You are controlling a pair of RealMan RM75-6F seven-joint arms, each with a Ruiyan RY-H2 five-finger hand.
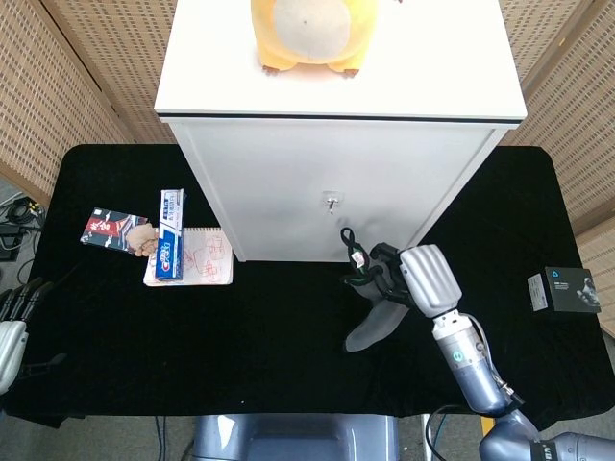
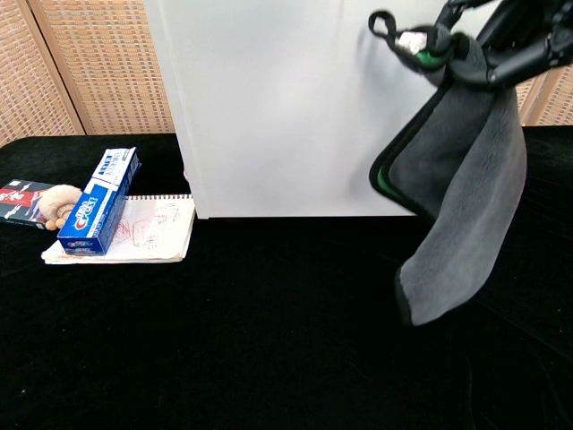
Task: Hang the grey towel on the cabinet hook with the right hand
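While the right hand (image 1: pixel 423 279) grips the grey towel (image 2: pixel 457 206) by its top end, the cloth hangs free in front of the white cabinet (image 1: pixel 327 192), clear of the black table (image 1: pixel 269 336). Long axis runs near vertical in the chest view: bunched top at the fingers (image 2: pixel 519 54), loose bottom edge pointing down and slightly left. A green-trimmed edge shows on the towel's left side. The black hanging loop (image 2: pixel 383 22) sticks out up and left from the gripped end (toward the cabinet front). In the head view the loop (image 1: pixel 346 240) sits just below and to the right of the small metal hook (image 1: pixel 332 203), not on it.

Left hand (image 1: pixel 12 322) shows at the table's far left edge; fingers partly seen, cannot tell if holding anything.

Left of the cabinet: blue toothpaste box (image 1: pixel 171 246) lying on a notepad (image 1: pixel 197 259), a dark packet (image 1: pixel 110 230) beside it. Yellow plush toy (image 1: pixel 307 34) on the cabinet top. Small black box (image 1: pixel 565 290) at the table's right edge.
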